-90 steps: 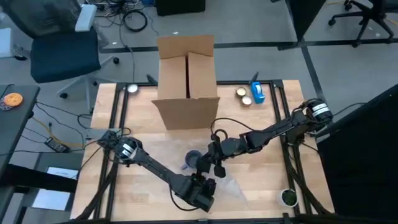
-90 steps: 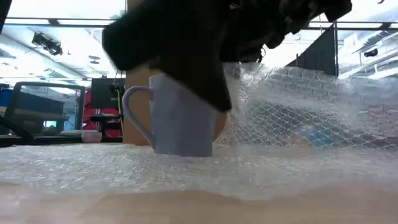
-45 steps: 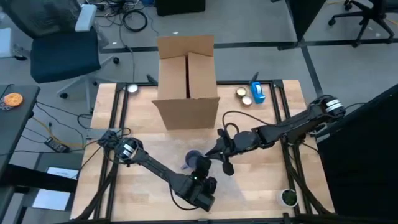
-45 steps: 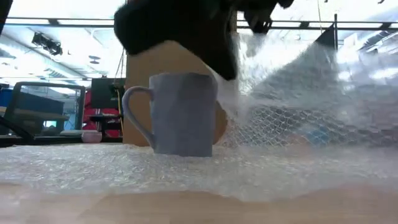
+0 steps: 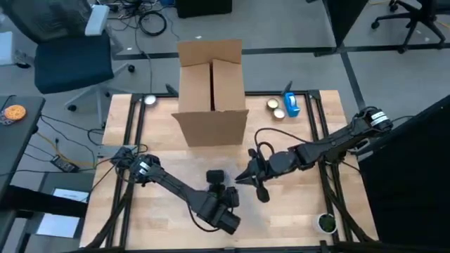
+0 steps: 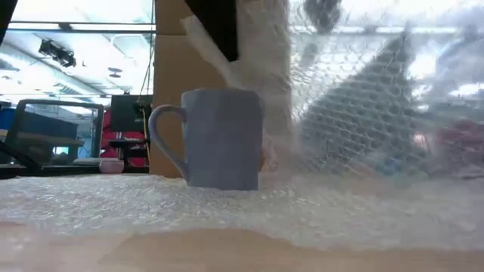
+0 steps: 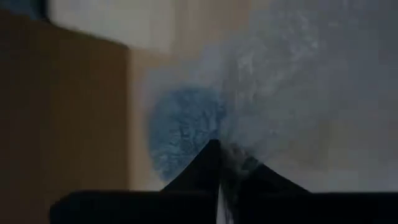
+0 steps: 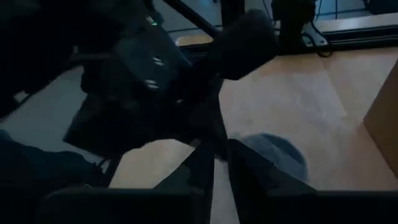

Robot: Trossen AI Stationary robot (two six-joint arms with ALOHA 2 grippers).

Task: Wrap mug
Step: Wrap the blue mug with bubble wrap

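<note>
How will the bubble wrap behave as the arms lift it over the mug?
The bubble wrap is probably floppy: it hangs in a sagging curtain. It looks light, so it may spring back. The mug stands upright on it and could tip if tugged.

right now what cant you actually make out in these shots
- Mug: in the high view the left arm covers it.
- Mug's far side: in the low view, raised bubble wrap blurs what lies behind it.
- Left tool: shut on the wrap, but the wrist picture is too blurred to show the edge it pinches.
- Right tool: shut; the left arm blocks the left part of its view.
</note>
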